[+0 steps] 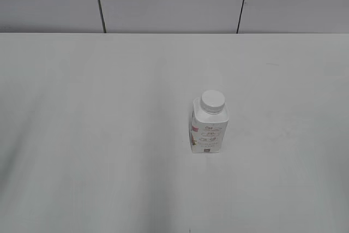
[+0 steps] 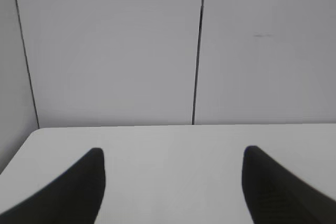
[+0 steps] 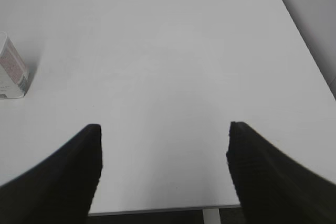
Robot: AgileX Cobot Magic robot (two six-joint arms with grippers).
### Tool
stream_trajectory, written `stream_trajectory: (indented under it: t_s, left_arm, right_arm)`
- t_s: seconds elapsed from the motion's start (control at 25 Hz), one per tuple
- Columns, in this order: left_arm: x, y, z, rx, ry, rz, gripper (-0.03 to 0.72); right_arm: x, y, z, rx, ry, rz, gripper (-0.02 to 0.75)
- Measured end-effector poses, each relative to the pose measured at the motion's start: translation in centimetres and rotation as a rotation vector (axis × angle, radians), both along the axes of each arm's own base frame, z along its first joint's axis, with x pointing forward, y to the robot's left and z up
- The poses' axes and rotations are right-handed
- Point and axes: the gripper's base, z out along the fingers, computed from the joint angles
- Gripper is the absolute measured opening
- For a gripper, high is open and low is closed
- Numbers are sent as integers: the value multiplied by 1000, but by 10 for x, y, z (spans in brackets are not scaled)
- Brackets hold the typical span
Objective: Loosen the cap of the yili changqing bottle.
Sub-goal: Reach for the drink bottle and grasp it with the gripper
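Right wrist view: bottle [image 3: 11, 69] far left of spread, empty fingers [image 3: 73, 177].

Bright, even light, faint soft shadows, slightly hazy pictures throughout.

No text can be read anywhere. The yili changqing bottle [image 1: 209, 129], standing right of the middle of the desk, carries small dark print in oval outlines and a small dark square on its front face, all too small to make out. In the right wrist view its side panel [image 3: 12, 69] shows pinkish print, blurred beyond reading.
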Motion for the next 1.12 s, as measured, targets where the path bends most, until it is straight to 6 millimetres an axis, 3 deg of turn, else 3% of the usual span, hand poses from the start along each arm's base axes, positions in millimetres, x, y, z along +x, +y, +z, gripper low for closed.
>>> stream_trajectory:
  t_s: [0.48, 0.84, 1.12]
  left_arm:
    - [52, -6, -16, 6, 2, -31, 492]
    - [90, -13, -46, 10, -20, -87, 486]
    - [109, -27, -83, -5, 83, -232, 482]
  right_arm:
    - [0, 0, 0, 0, 0, 0, 585]
    - [0, 0, 0, 0, 0, 0, 585]
    - [0, 0, 0, 0, 0, 0, 585]
